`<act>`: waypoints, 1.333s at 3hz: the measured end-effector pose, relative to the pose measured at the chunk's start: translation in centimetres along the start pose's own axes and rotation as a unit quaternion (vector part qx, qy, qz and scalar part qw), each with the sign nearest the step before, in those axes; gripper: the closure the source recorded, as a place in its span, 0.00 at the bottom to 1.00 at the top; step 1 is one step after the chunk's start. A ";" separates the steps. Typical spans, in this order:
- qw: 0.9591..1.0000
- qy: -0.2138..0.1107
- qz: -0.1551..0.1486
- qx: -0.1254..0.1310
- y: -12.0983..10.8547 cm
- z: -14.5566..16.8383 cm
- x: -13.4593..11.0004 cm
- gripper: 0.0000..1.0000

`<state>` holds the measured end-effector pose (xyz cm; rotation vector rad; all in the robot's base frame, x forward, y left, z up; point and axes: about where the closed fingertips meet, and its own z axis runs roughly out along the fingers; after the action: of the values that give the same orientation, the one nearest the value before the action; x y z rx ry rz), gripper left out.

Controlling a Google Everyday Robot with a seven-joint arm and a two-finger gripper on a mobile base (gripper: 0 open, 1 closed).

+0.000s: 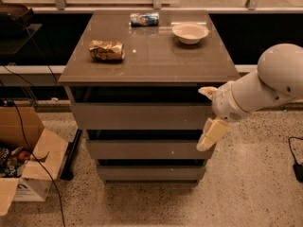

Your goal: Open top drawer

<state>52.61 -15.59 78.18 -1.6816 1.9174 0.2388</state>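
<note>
The top drawer [142, 116] is the widest grey-brown front, just under the cabinet top, and it is closed flush. My gripper [208, 112] is at the right end of that drawer front, on a white arm coming in from the right. Its two cream fingers are spread apart, one [207, 91] near the dark gap above the drawer, the other [211, 134] hanging by the drawer's lower edge. It holds nothing. Two narrower drawer fronts [147, 149] sit below, also closed.
On the cabinet top [151, 60] lie a gold can, a blue and silver can and a white bowl [190, 32]. An open cardboard box [28, 160] and cables lie on the floor at the left. A cable lies at the far right.
</note>
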 end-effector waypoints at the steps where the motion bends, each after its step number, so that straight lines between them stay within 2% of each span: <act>1: 1.000 0.000 0.019 -0.010 -1.6 2.9 2.5 0.00; 2: 0.999 0.011 0.031 -0.022 -4.5 6.8 4.7 0.00; 3: 0.999 0.021 0.035 -0.031 -6.6 9.5 5.6 0.00; 4: 0.998 0.030 0.042 -0.045 -7.6 11.8 6.5 0.19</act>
<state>63.09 -16.82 66.85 -1.6858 2.0524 0.3153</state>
